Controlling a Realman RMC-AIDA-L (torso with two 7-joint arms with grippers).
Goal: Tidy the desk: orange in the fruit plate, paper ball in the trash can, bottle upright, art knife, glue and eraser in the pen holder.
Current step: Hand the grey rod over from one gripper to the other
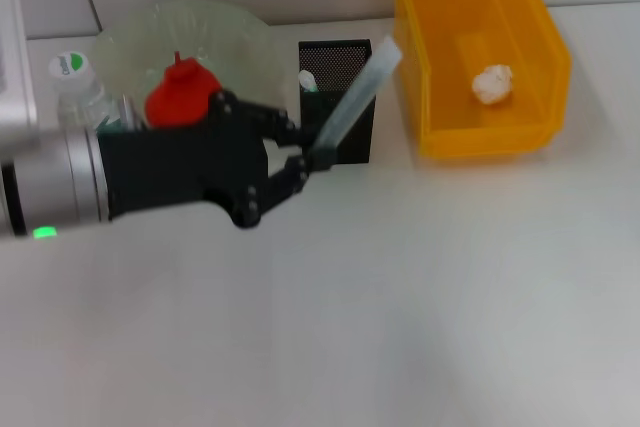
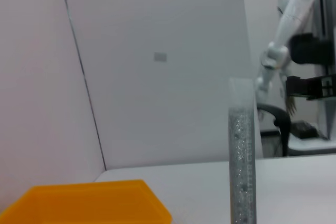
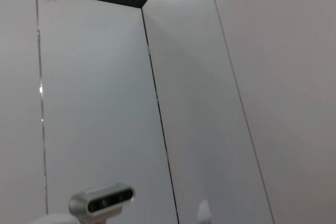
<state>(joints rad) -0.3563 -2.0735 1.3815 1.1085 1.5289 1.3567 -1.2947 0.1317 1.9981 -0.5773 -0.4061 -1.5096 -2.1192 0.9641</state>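
My left gripper [image 1: 305, 159] is shut on the lower end of the glue [image 1: 355, 99], a grey see-through stick that leans up and over the black mesh pen holder [image 1: 345, 132]. In the left wrist view the glue [image 2: 242, 161] stands upright. A white tip, the art knife's end [image 1: 308, 79], pokes out of the holder. The orange [image 1: 182, 95] lies in the pale-green fruit plate [image 1: 240, 32]. The bottle [image 1: 75, 82] stands upright at the far left. The paper ball [image 1: 492, 84] rests in the yellow trash can [image 1: 540, 37]. The eraser is out of view, and so is my right gripper.
The trash can's rim [image 2: 89, 203] shows low in the left wrist view, with a white wall behind it. The right wrist view shows only wall panels and a camera unit [image 3: 102, 200]. The white desk [image 1: 400, 307] stretches toward me from the objects.
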